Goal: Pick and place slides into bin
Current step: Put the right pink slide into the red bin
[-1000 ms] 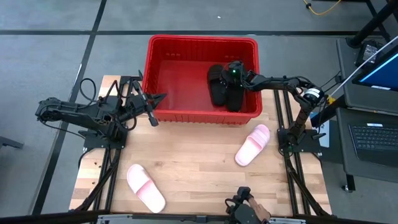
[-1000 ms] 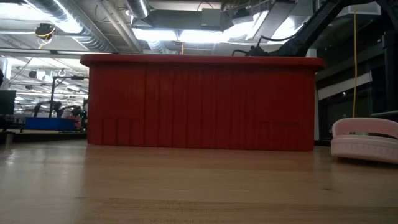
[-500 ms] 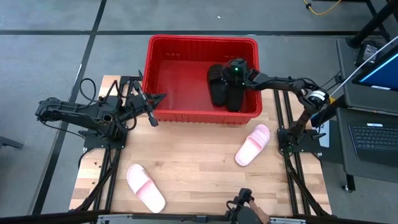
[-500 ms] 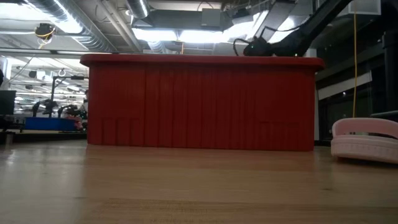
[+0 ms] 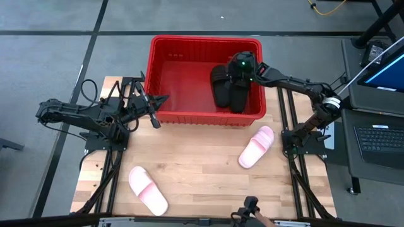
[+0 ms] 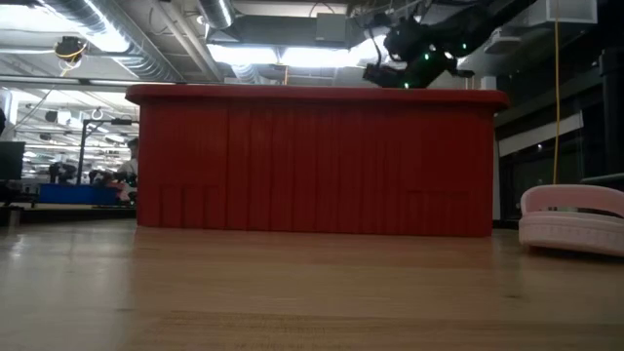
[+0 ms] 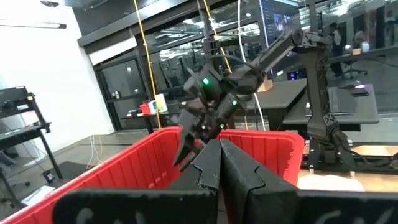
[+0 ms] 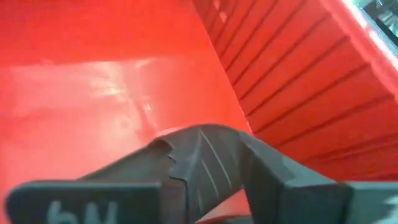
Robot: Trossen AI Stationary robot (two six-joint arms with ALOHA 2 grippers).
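- Slides: two matte black slides (image 5: 226,88) lie side by side inside the red bin (image 5: 165,69), at its right end. Two pale pink slides remain on the surface.
- Right tool (image 5: 242,65) hangs above the bin's right end, over the black pair. It holds nothing; its fingers stand a little apart.
- Left tool (image 5: 158,99) waits over the bin's front-left corner, fingers pressed together, empty.
- Nearer pink slide (image 5: 256,146) lies on the surface in front of the bin's right corner, on the right arm's side, long axis diagonal.
- Other pink slide (image 5: 148,190) lies front-left, nearer the left arm, also diagonal.
- Materials: bin of ribbed plastic with thick rim; slides smooth, wide-strapped; wooden surface (image 5: 202,170).
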